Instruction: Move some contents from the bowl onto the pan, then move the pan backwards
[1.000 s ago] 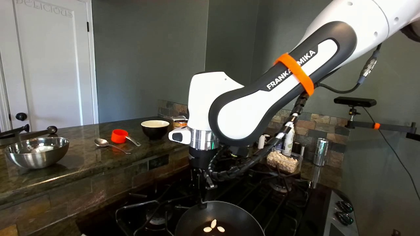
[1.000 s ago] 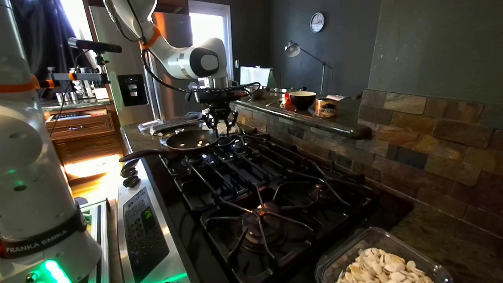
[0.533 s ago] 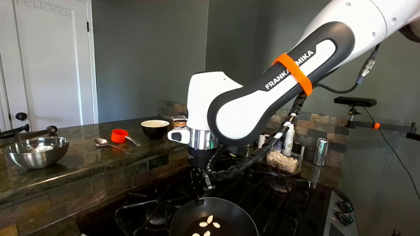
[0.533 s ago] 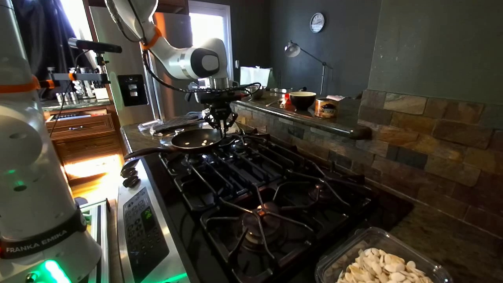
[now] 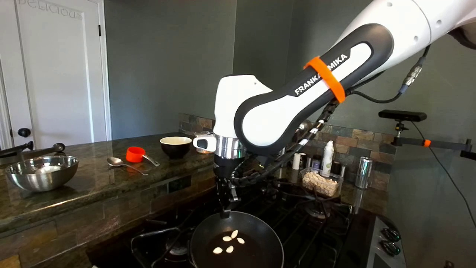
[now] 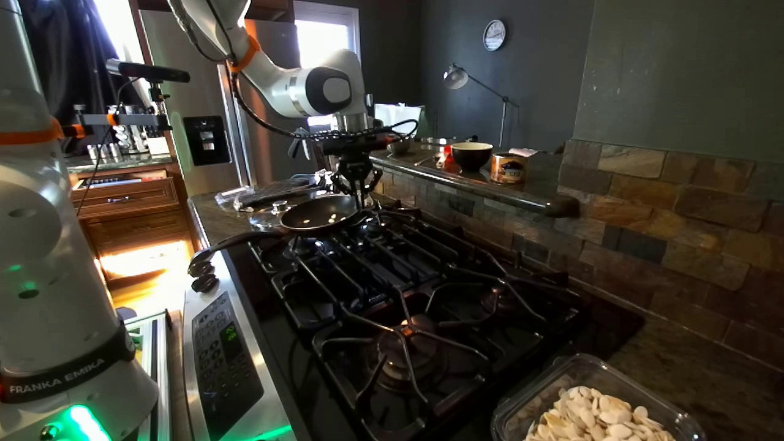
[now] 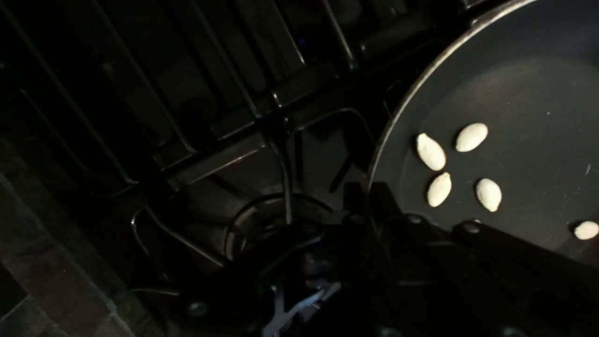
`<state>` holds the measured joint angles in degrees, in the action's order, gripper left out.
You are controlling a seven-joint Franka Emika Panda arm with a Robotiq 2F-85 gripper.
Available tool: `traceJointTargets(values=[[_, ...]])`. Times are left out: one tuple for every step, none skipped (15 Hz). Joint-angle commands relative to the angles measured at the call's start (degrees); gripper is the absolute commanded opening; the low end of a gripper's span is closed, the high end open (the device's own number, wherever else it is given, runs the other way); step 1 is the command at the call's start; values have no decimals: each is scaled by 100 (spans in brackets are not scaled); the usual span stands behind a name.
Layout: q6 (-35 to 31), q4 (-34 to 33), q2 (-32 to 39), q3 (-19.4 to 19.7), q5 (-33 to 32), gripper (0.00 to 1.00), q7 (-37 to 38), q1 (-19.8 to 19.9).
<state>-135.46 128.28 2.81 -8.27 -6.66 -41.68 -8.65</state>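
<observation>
The dark frying pan [image 5: 260, 238] sits over the stove's burner grates; it also shows in another exterior view [image 6: 309, 214] and at the right of the wrist view [image 7: 538, 164]. Several pale seeds [image 5: 241, 241], the contents, lie in it and show in the wrist view [image 7: 489, 194]. My gripper [image 5: 225, 214] points down at the pan's rim; in the wrist view its fingertips [image 7: 368, 189] stand on either side of the rim, shut on it. The bowl, a clear plastic tub [image 6: 523, 401] heaped with more contents [image 6: 603, 419], stands beside the stove, away from the gripper.
A raised counter with a tiled front runs along the stove. On it are a steel bowl [image 5: 42, 178], a spoon [image 5: 115, 161], a red measuring cup [image 5: 135, 154], a dark bowl with white inside [image 5: 176, 148] and a can [image 6: 508, 168]. Burner grates [image 6: 404, 331] cover the stove.
The gripper and pan have moved together: the pan shifted up and left in an exterior view and to the right in another. More of the seeds in the pan now show. The tub has not moved.
</observation>
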Motion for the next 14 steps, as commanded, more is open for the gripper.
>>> traceJointTargets(values=[[28,-299,297,52,-126,2,204,100],[61,-370,363,58,-108,2,263,118],[80,-433,421,64,-105,2,304,134],[114,-513,486,71,-89,2,380,152],[190,-596,559,84,-91,2,458,167],[236,-677,619,89,-48,2,517,188],[294,-767,684,105,-74,2,614,204],[349,-857,737,109,-86,2,669,220],[394,-960,796,117,-87,2,731,241],[427,-1064,847,123,-99,2,794,253],[448,-1172,916,127,-106,2,840,266],[444,-1249,968,131,-132,2,912,269],[429,-1336,1049,131,-131,2,968,274],[425,-1404,1112,112,-42,2,967,287]])
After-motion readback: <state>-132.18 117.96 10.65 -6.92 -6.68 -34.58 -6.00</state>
